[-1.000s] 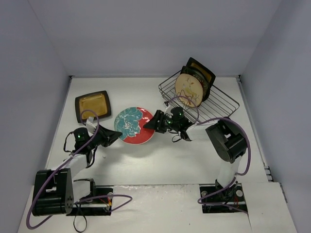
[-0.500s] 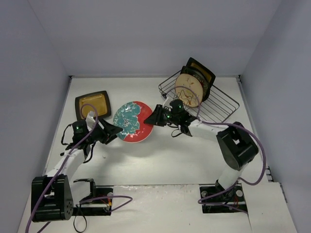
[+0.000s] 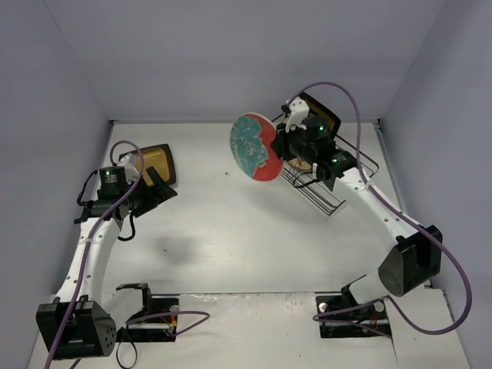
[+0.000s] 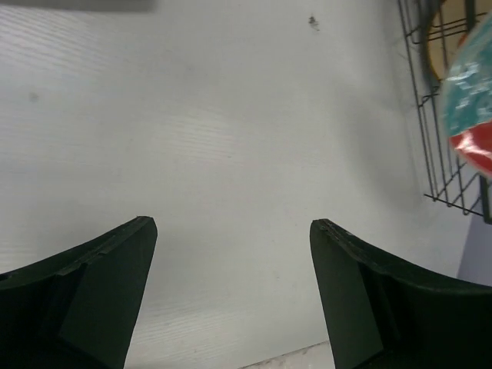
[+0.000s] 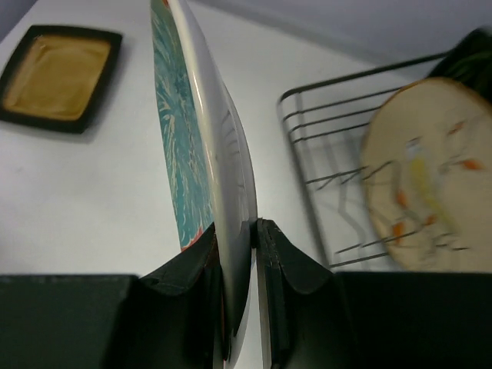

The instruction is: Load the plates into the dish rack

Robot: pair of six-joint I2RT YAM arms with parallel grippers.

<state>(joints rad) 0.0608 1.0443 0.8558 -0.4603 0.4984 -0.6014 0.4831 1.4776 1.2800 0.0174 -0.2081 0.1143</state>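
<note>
Pinched by its rim in the right gripper [image 5: 255, 231], upright in the air just beside the dish rack [image 3: 321, 197]: the red-teal plate [image 3: 255, 146]. Standing in the rack: a cream plate [image 5: 427, 192]. Spread wide, holding nothing, over the table [image 4: 231, 115]: the left gripper [image 4: 232, 224].

Five plates: a square amber plate [image 5: 58, 77] at nine o'clock, a second amber plate [image 3: 323, 118] at one o'clock, a cream plate [image 5: 419, 200], a dark round plate, a red-teal plate [image 3: 256, 146]. One dish rack [image 3: 319, 192]. Two hands: left hand [image 4: 231, 223], right hand [image 5: 255, 223].
</note>
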